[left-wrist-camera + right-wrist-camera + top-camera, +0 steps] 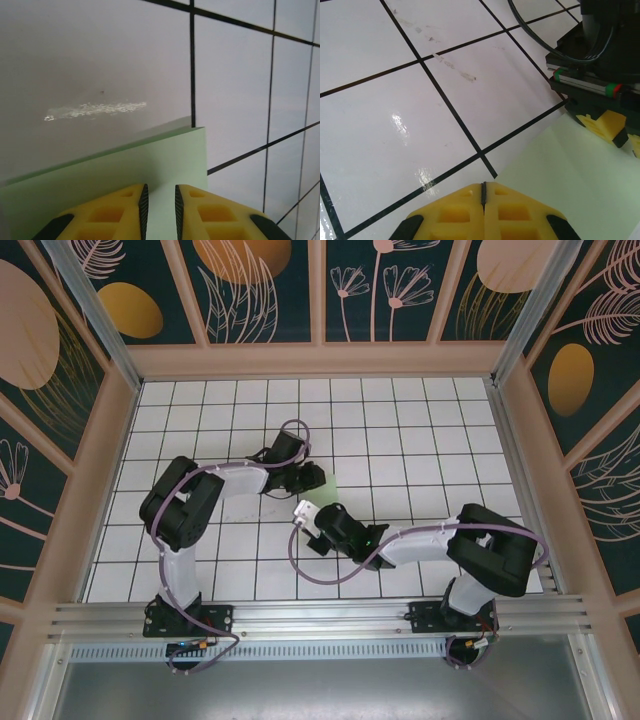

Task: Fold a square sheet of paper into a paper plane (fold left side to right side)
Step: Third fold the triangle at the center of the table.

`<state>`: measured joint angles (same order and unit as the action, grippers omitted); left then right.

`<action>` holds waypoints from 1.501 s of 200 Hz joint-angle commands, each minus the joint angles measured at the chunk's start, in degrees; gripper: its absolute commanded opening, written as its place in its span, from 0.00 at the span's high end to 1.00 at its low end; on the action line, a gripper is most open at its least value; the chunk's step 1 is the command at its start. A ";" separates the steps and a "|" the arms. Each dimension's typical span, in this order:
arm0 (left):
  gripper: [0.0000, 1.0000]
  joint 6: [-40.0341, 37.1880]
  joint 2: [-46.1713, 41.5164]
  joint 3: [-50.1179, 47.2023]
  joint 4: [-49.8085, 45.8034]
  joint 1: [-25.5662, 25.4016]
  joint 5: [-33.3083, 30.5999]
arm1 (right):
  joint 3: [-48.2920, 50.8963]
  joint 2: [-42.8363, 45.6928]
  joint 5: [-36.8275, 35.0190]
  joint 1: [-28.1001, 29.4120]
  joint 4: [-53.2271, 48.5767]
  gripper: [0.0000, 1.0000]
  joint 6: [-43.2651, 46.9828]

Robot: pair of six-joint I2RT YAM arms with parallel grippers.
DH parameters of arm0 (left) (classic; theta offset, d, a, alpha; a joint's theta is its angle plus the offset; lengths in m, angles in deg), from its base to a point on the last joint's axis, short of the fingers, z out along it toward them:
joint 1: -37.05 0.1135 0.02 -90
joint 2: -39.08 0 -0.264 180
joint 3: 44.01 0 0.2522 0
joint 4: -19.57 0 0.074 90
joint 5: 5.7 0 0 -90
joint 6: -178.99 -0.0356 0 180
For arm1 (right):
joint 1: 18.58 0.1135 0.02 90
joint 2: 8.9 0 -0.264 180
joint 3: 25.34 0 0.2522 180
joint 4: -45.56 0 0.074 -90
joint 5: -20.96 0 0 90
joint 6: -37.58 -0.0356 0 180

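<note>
The square sheet of paper (328, 485) is pale mint green and lies on the white grid table near the middle. In the left wrist view the sheet (125, 170) spreads under my left gripper (160, 186), whose yellow jaws stand a narrow gap apart with paper showing through the gap; one edge casts a shadow on the tiles. My right gripper (484, 183) is shut, pads touching, with its tip at a corner of the sheet (560, 170). A yellow fingertip (606, 123) of the left gripper rests at the far side of that sheet. From above, the left gripper (303, 478) and right gripper (312, 522) sit close together.
The table (420, 440) is white tiles with black grid lines, walled on three sides by patterned panels (320, 290). Purple cables (300, 565) loop from both arms. Scuff marks (455, 70) show on the tiles ahead of the right gripper.
</note>
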<state>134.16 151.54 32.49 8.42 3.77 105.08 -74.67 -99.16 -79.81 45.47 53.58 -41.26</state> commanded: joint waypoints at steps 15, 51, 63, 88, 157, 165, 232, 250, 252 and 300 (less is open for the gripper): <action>0.76 -2.60 2.55 1.94 -2.76 0.01 -0.18 | -1.01 0.30 6.48 -2.36 -2.93 1.00 -3.63; 0.77 -3.12 4.03 2.11 -3.31 0.05 -0.58 | -1.25 0.80 16.36 -7.57 -4.43 1.00 -8.15; 0.77 -3.37 4.23 2.12 -3.41 -0.01 -0.74 | -1.18 1.02 18.04 -8.82 -4.60 1.00 -9.36; 0.78 -3.51 4.46 2.12 -3.72 -0.01 -0.96 | -1.19 1.23 21.91 -11.55 -4.97 1.00 -11.23; 0.80 -4.29 5.03 2.60 -4.37 -0.10 -1.35 | -0.20 2.35 30.02 -20.06 -3.59 1.00 -16.06; 0.80 -4.38 5.13 2.61 -4.46 -0.13 -1.35 | -0.20 2.31 30.71 -20.89 -3.67 1.00 -16.33; 0.81 -4.72 5.67 3.53 -4.77 -0.53 -1.35 | -2.26 -0.44 33.44 -25.61 -6.43 1.00 -17.21; 0.82 -4.81 5.83 3.62 -4.90 -0.49 -1.52 | -2.91 -1.27 33.61 -26.08 -7.13 1.00 -17.38; 0.82 -4.82 5.81 3.62 -4.90 -0.50 -1.50 | -2.99 -1.42 33.64 -26.13 -7.18 1.00 -17.44; 0.82 -4.80 5.82 3.62 -4.95 -0.70 -1.61 | -5.03 -3.89 33.52 -27.46 -9.91 1.00 -17.82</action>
<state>130.73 154.65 35.92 6.82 3.62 104.88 -77.76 -101.69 -47.88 19.05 46.06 -57.98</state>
